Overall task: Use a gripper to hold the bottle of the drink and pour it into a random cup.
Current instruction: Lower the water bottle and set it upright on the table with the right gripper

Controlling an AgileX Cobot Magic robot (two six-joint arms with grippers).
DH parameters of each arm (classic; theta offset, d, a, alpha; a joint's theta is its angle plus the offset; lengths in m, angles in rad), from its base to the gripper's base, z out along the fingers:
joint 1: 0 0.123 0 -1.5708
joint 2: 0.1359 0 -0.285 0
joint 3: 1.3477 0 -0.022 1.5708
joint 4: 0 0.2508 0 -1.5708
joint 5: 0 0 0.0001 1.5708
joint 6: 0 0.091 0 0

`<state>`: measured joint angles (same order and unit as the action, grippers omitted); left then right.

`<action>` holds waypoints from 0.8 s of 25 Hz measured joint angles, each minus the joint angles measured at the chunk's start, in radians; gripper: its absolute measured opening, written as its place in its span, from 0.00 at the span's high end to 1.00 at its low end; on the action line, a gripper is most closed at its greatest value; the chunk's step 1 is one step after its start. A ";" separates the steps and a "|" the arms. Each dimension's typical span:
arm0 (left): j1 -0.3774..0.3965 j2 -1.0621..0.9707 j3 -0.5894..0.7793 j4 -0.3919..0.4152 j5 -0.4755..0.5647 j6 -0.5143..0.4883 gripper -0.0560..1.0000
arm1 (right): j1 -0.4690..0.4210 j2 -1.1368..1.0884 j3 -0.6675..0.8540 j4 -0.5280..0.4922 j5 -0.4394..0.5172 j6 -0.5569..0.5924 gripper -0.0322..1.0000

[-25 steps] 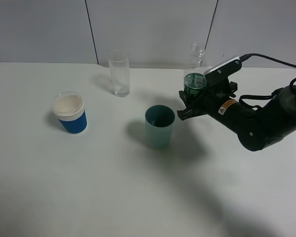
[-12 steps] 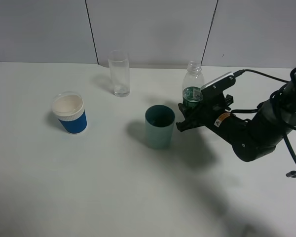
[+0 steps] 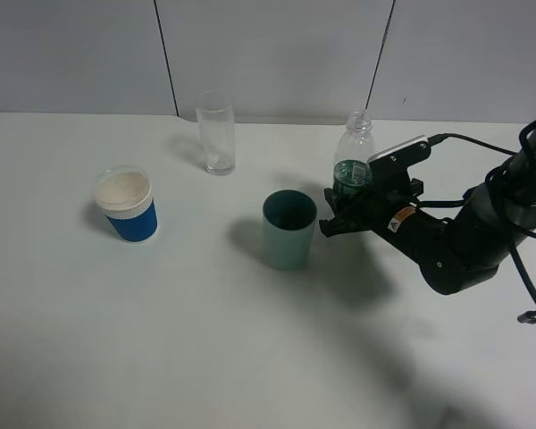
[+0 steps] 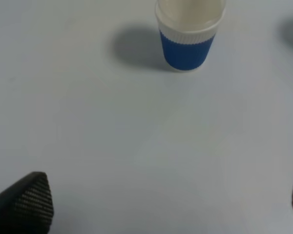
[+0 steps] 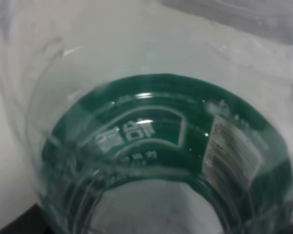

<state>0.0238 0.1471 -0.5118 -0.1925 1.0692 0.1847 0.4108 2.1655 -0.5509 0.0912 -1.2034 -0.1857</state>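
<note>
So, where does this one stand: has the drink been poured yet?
Done: the right gripper is shut on the bottle. In hand: the bottle is held upright just right of the green cup, not tipped over it. By the look of it, the pour is over; left: letting go of the bottle. The cup's inside is too dark to show any drink.

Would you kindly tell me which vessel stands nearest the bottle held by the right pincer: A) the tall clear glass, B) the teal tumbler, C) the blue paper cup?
B: in the high view the teal tumbler stands just left of the bottle gripped by the right pincer.
</note>
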 joint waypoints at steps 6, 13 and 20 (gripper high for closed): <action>0.000 0.000 0.000 0.000 0.000 0.000 0.01 | 0.000 0.000 0.000 0.000 0.000 0.017 0.45; 0.000 0.000 0.000 0.000 0.000 0.000 0.01 | 0.000 0.000 0.000 0.000 0.000 0.017 0.45; 0.000 0.000 0.000 0.000 0.000 0.000 0.01 | 0.000 0.000 -0.003 0.000 0.000 -0.034 0.45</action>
<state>0.0238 0.1471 -0.5118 -0.1925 1.0692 0.1847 0.4108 2.1655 -0.5537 0.0916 -1.2038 -0.2200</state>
